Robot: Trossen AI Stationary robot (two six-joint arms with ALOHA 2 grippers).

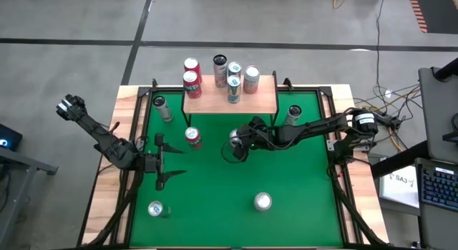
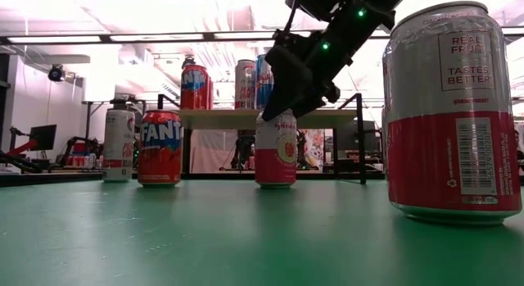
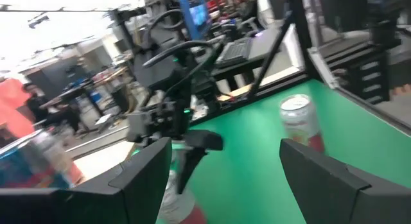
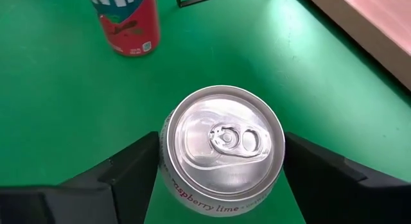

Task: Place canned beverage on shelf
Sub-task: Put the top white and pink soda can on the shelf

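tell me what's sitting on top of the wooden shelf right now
The shelf carries six upright cans: two red ones at one end, then a dark one, two blue ones and a pale one. The cans cover part of its top.

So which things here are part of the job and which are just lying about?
Job: right gripper around the raspberry lime can; shelf.
Lying about: Fanta can, cans already on shelf, big can, left gripper waiting open.

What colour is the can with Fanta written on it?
The Fanta can is red with a blue logo, clearest in the low view.
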